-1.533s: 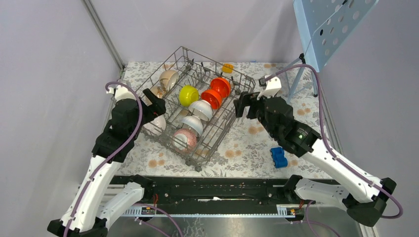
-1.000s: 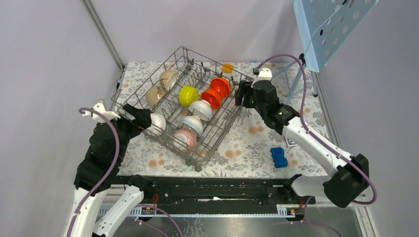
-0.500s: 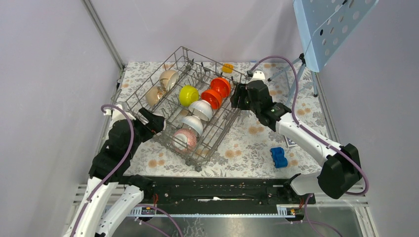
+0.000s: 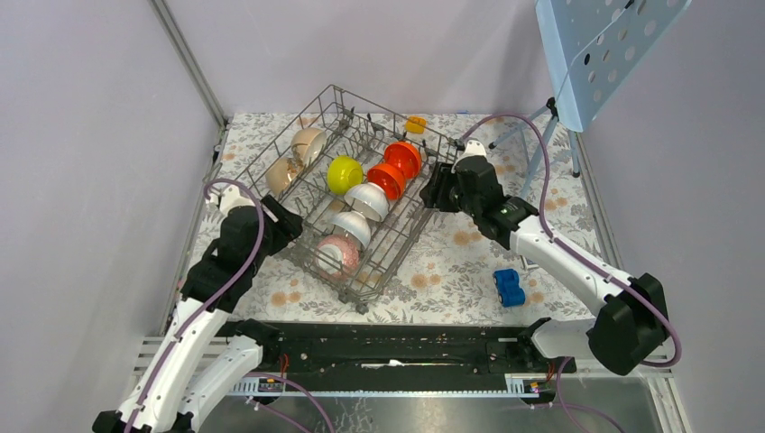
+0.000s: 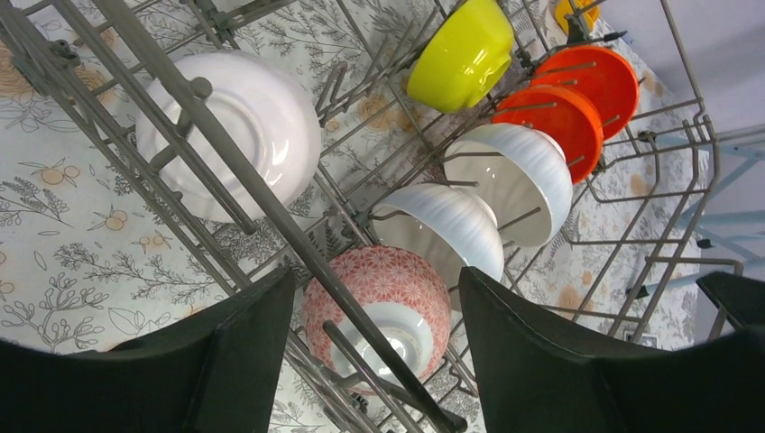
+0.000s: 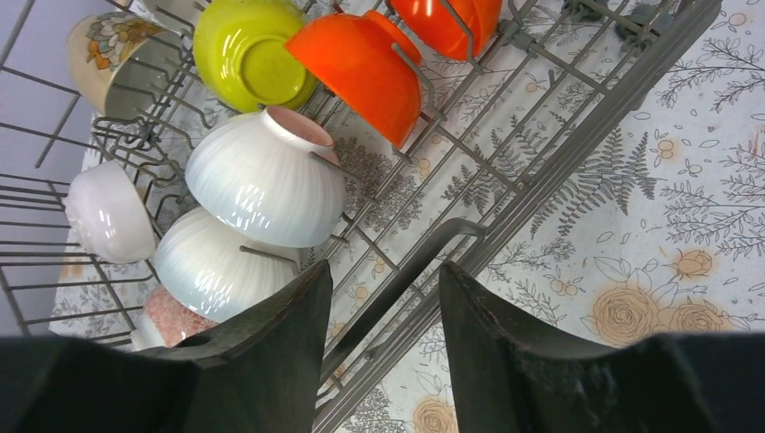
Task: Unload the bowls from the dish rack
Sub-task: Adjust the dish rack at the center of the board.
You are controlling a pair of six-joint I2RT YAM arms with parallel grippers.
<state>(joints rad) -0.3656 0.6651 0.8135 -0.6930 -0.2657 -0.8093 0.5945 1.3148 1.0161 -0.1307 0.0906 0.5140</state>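
The grey wire dish rack [image 4: 364, 300] sits at an angle on the floral mat, with several bowls on edge in it. These are beige [image 4: 308, 142], mottled [image 4: 282, 171], yellow-green [image 4: 344, 173], two orange-red [image 4: 403, 158], two ribbed white [image 4: 368, 200] and pink-speckled [image 4: 336, 255]. My left gripper [image 4: 287, 221] is open at the rack's left side. Its top rail [image 5: 271, 197] runs between the jaws [image 5: 374, 273], above the pink-speckled bowl [image 5: 397, 271]. A plain white bowl [image 5: 239, 126] lies beyond. My right gripper [image 4: 439, 189] is open astride the right side rail [image 6: 390, 299].
A small blue toy car [image 4: 509, 287] lies on the mat right of the rack. A light blue perforated panel [image 4: 595, 45] on a thin stand rises at the back right. A small orange-yellow object [image 4: 415, 124] sits behind the rack. Walls close in on the left and at the back.
My left arm came down to the rack's left rail and now hides the plain white bowl from above. My right gripper has come down over the right rail. Both pairs of jaws have narrowed.
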